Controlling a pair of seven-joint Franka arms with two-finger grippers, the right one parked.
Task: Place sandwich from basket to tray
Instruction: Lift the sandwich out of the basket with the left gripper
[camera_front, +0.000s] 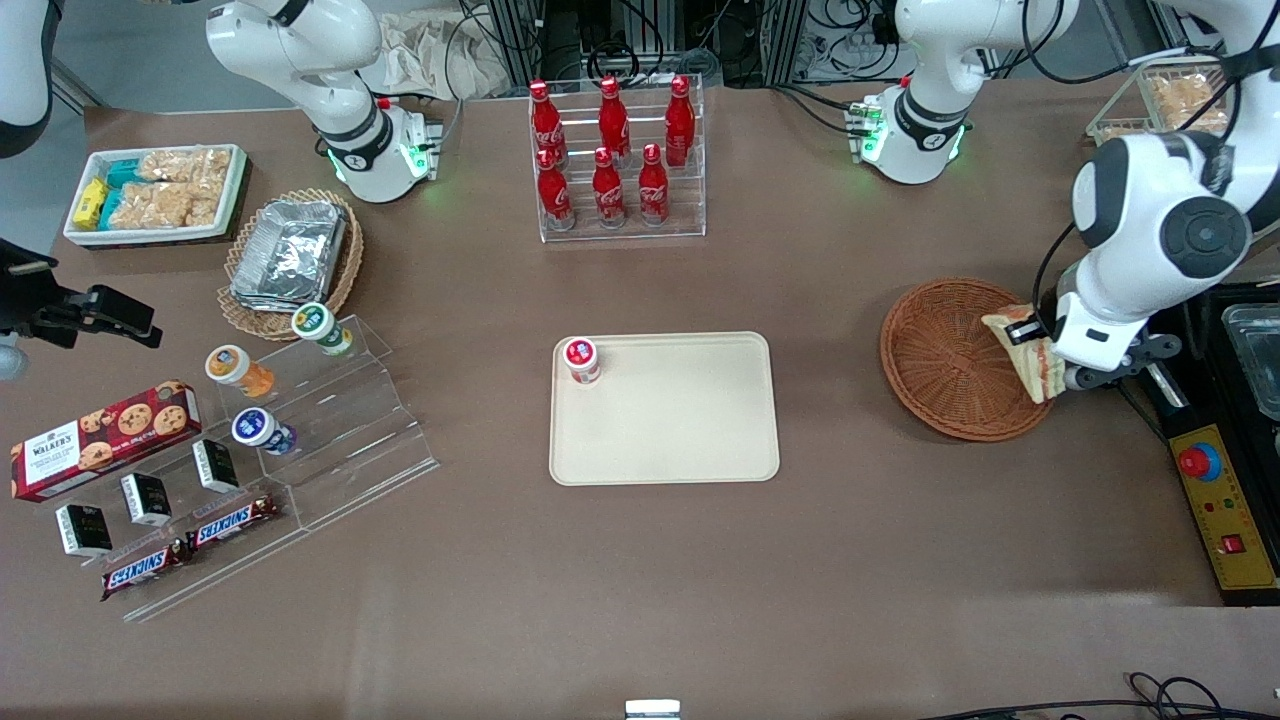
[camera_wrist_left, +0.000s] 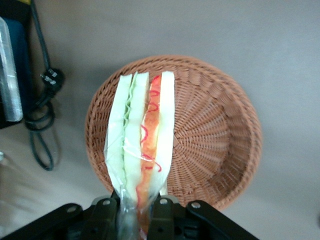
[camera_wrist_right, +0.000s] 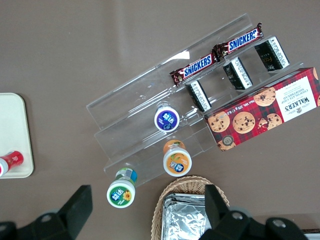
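Note:
My left gripper (camera_front: 1040, 345) (camera_wrist_left: 136, 215) is shut on the sandwich (camera_front: 1025, 350) (camera_wrist_left: 142, 140), a plastic-wrapped wedge of white bread with green and red filling. It holds the sandwich lifted over the edge of the round reddish-brown basket (camera_front: 945, 360) (camera_wrist_left: 215, 135), which looks empty below it. The cream tray (camera_front: 680, 430) lies flat at the table's middle, well apart from the basket toward the parked arm's end.
A red-lidded cup (camera_front: 581, 360) stands in one corner of the tray. A rack of red bottles (camera_front: 615, 160) stands farther from the front camera. A yellow control box (camera_front: 1225, 505) and a black unit lie beside the basket at the working arm's end.

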